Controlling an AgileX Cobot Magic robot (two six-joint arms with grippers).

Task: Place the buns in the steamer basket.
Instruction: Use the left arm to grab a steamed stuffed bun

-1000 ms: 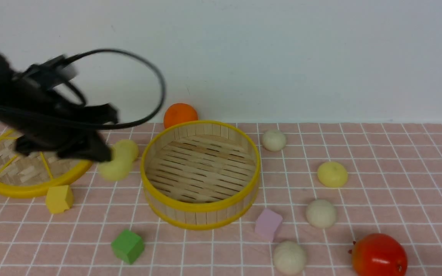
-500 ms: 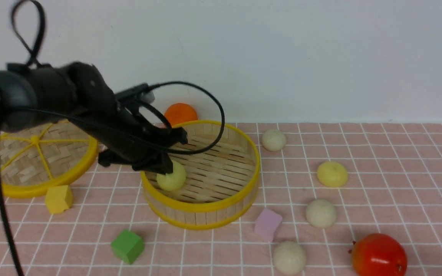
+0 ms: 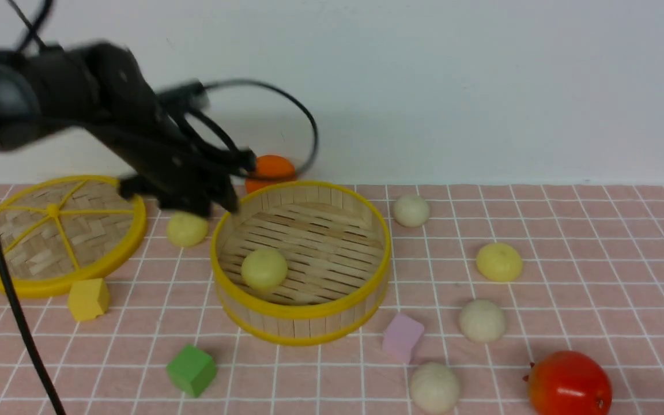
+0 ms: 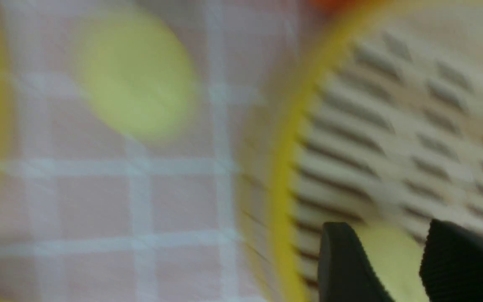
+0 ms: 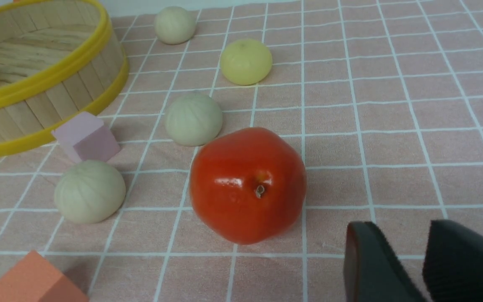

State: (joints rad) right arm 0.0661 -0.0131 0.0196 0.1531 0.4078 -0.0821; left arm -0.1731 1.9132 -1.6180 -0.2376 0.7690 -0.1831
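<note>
Lifted up and back from the steamer basket (image 3: 303, 312) since the earlier frame, the left gripper (image 4: 386, 235) leaves a pale yellow bun (image 3: 264, 269) resting on the slatted floor, below its fingertips and a little toward the robot. Its jaws stand wide apart with nothing held, the bun apparently just released.

With 1 bun inside and 5 still on the checked cloth, the job appears about 1/6 done. Nearest the left gripper, a yellow bun (image 3: 187, 229) sits below it, between the woven disc (image 3: 26, 245) and the basket. Well off to that gripper's right lie the other 4: an off-white bun (image 3: 411, 211) beyond the basket's far right side, another yellow bun (image 3: 499, 262), a 2nd off-white bun (image 3: 482, 321) and a 3rd off-white bun (image 3: 434, 388) nearer the robot.

The right gripper (image 5: 396, 237) stands parted and unladen, near the red tomato (image 5: 247, 184). The close yellow bun looks the likely next pick for the left arm.
</note>
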